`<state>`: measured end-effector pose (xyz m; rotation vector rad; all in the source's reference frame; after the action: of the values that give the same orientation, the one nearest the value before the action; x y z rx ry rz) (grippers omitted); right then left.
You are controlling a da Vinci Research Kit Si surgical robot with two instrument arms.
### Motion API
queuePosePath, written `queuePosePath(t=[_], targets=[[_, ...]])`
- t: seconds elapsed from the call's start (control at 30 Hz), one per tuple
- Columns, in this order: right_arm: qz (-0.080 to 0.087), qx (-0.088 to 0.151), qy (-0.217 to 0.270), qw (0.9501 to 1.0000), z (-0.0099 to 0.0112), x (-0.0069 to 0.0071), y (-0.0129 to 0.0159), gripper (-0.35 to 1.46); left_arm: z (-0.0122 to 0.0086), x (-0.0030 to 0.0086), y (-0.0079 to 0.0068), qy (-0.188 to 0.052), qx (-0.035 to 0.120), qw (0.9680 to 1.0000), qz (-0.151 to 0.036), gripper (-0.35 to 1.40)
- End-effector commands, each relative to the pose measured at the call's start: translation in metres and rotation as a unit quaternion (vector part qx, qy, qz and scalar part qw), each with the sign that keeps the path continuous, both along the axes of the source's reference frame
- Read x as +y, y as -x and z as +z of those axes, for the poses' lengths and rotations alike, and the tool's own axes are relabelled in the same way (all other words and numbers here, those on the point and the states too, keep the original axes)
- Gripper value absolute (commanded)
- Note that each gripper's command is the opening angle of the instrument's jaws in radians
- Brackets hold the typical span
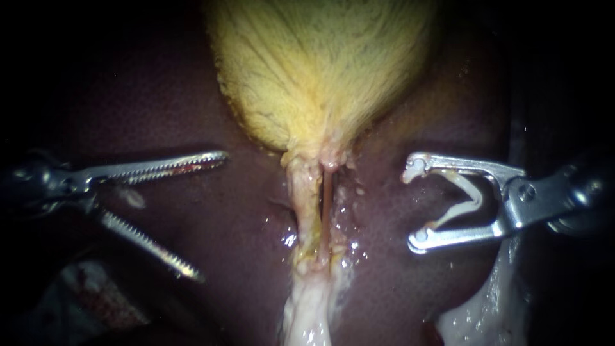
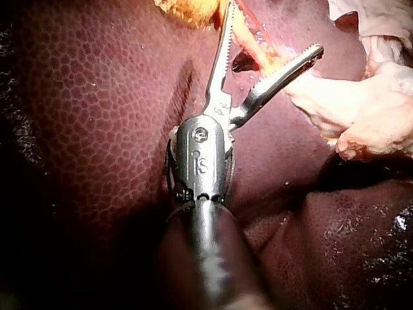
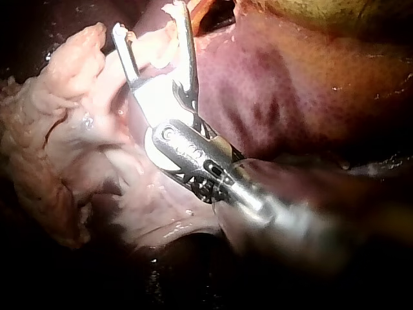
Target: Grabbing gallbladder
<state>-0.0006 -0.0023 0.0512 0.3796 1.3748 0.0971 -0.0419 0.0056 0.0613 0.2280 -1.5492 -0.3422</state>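
The yellow gallbladder (image 1: pixel 320 70) lies on the dark liver (image 1: pixel 160 109) and narrows to a neck. From the neck run a pale left tube (image 1: pixel 302 198) and a thin reddish right tube (image 1: pixel 327 211). My left instrument (image 1: pixel 210 216) stands left of the tubes, below the gallbladder, its toothed jaws wide open and empty. In the left wrist view my left instrument (image 2: pixel 271 29) gapes toward the tubes (image 2: pixel 258 48). My right instrument (image 1: pixel 415 204) sits right of the tubes, its jaws spread around a white V-shaped clip (image 1: pixel 471 200). The right wrist view shows my right instrument (image 3: pixel 151 20) over pale tissue.
Pale fatty tissue (image 1: pixel 311 307) trails from the lower end of the tubes, with more at the lower right (image 1: pixel 487 307). In the wrist views the same pale tissue (image 2: pixel 361 110) lies beside my left instrument and fills the space (image 3: pixel 58 129) beside my right one. Wet liver surface surrounds everything.
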Motion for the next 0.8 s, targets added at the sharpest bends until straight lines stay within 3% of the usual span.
queuePosePath(t=[0.03,0.2,0.3,0.53,0.8], targets=[[0.0,0.0,0.0,1.0,0.0,0.0,0.0,0.6,0.0,0.0,0.0,0.0,0.0,1.0,0.0,1.26],[0.001,0.0,0.0,1.0,0.0001,0.0001,-0.0001,0.6,0.0001,0.0,0.0002,-0.006,0.002,1.0,-0.004,1.21],[0.001,0.0,0.0,1.0,0.0001,0.0,-0.0002,0.6,0.0002,0.0,0.0006,-0.029,0.01,0.9994,-0.018,1.2],[0.001,-0.001,0.0,1.0,0.0002,0.0001,-0.0002,0.6,0.001,0.0002,0.0027,-0.063,0.043,0.9969,-0.019,1.16],[0.002,-0.001,0.0,1.0,0.0004,0.0003,-0.0002,0.6,0.0022,0.0013,0.005,-0.104,0.071,0.9916,-0.029,1.04]])
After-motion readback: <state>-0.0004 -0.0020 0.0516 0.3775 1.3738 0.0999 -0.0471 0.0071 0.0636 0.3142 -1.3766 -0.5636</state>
